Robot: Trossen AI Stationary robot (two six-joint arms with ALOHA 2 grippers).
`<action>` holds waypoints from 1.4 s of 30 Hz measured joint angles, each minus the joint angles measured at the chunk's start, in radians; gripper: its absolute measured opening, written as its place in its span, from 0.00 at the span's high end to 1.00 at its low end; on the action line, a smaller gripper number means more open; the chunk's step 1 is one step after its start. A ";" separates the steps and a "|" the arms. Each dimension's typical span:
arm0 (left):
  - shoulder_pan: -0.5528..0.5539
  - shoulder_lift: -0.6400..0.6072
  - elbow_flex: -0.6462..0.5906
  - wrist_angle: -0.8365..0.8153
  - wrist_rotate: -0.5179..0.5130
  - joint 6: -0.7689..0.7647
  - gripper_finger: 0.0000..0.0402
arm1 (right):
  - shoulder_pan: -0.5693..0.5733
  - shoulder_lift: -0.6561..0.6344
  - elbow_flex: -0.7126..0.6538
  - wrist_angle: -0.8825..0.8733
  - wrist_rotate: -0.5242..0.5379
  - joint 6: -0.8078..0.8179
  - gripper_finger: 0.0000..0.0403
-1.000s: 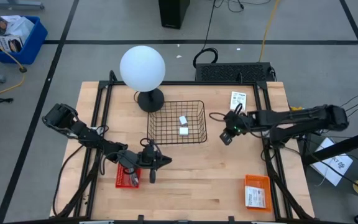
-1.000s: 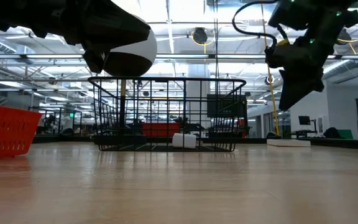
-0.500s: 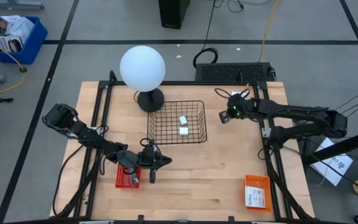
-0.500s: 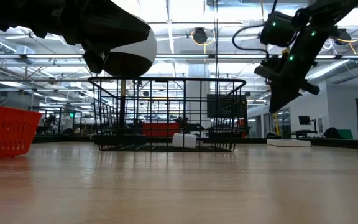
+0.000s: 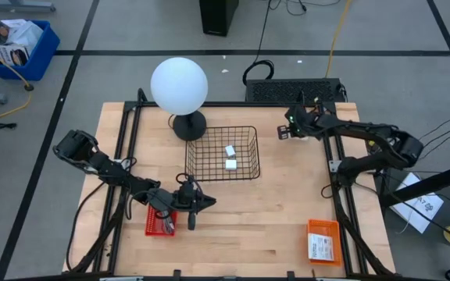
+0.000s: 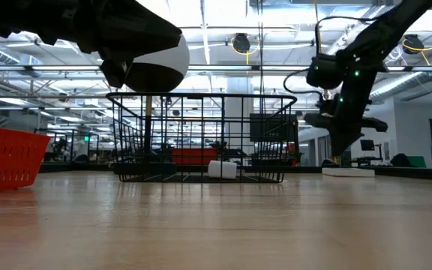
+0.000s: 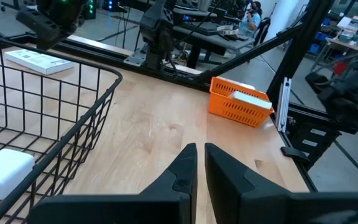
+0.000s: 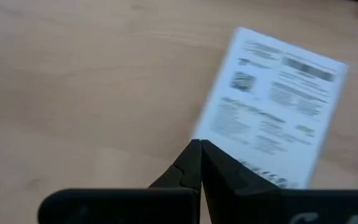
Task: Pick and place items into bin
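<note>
Right gripper (image 8: 200, 144) jaws closed, tips together above the edge of a flat white printed packet (image 8: 272, 104) lying on the wooden tabletop (image 8: 79, 81).

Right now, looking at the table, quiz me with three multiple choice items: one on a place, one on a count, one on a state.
1. Where is the right gripper?
A. over the red mesh basket
B. above the flat white printed packet
C. inside the black wire basket

2. How many small white blocks lie in the black wire basket?
A. none
B. two
C. four

3. The right gripper's fingers are:
A. shut, empty
B. wide open
C. shut on a block

B, the right wrist view shows the packet below the fingertips; B, the high view shows two; A, the fingers meet with nothing between them.
</note>
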 joint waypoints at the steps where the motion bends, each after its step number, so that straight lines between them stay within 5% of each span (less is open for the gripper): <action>1: 0.000 0.000 0.000 0.000 0.000 0.000 0.91 | -0.016 0.006 0.000 -0.003 0.000 0.001 1.00; 17: 0.000 0.000 0.000 0.001 0.000 -0.004 0.91 | -0.073 0.155 0.005 -0.042 -0.055 -0.018 1.00; 42: 0.000 0.000 0.000 0.002 0.029 -0.078 0.91 | 0.405 0.159 0.001 -0.234 -0.133 0.240 1.00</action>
